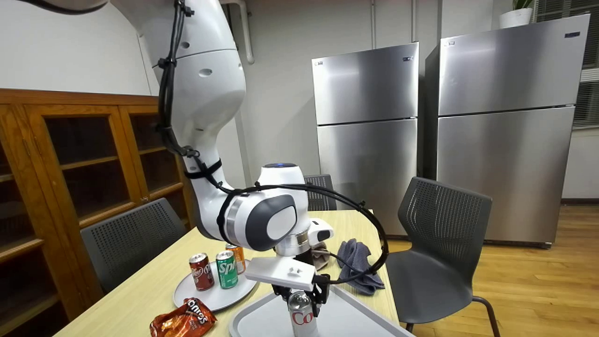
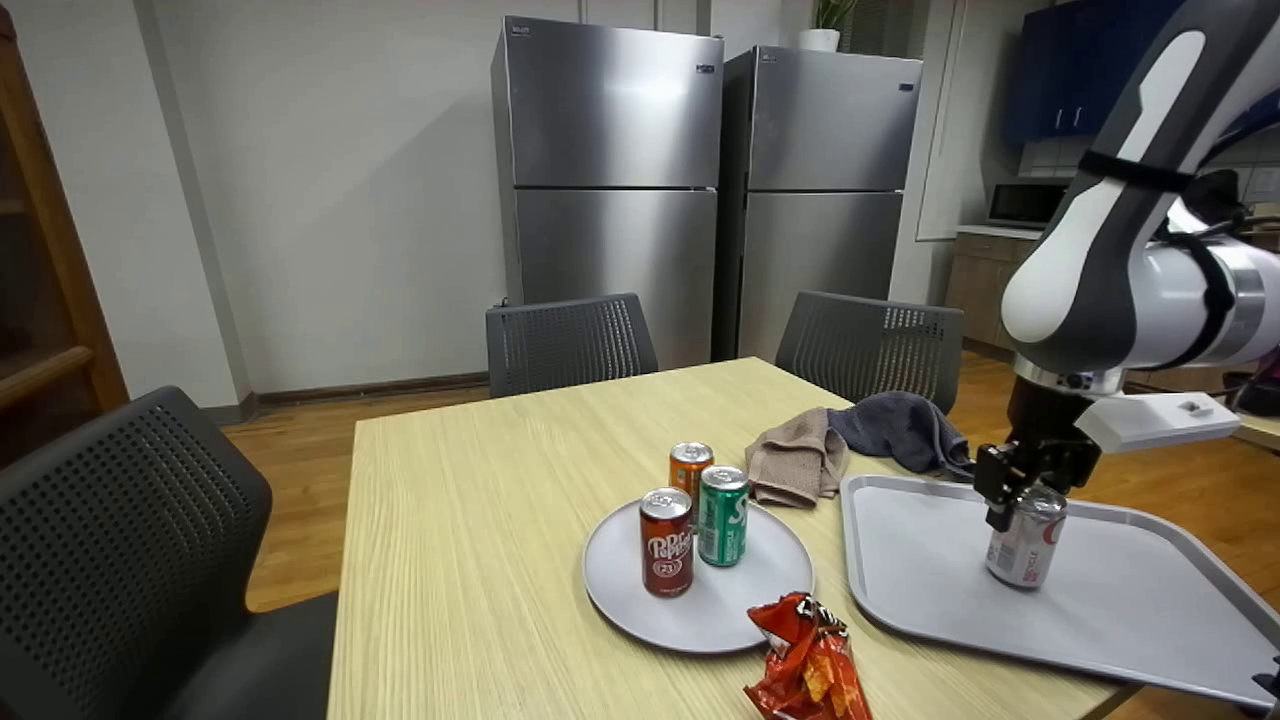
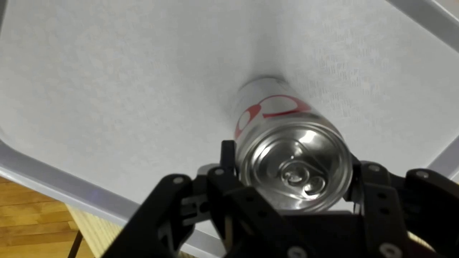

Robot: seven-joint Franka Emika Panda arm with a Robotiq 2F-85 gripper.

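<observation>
1. 2 black fingers (image 3: 228, 157) of the gripper (image 3: 290, 165) pinch a silver can (image 2: 1028, 545) near its top, 1 on either side.
2. Held that high on smooth metal, the can could pivot or slip if the squeeze is too light; too hard a squeeze might dent its wall.
3. It looks slightly tilted in an exterior view, so letting go at that angle could topple it.
4. The can itself shows a shiny, ringed lid with a pull tab, pale silver sides and big red lettering.
5. It is inside the rim of the grey tray (image 2: 930, 570); its base touches down.
6. Farther out, the arm's looped black cable (image 1: 384, 243) could catch the dark cloth (image 2: 895, 430) if the arm swings.
</observation>
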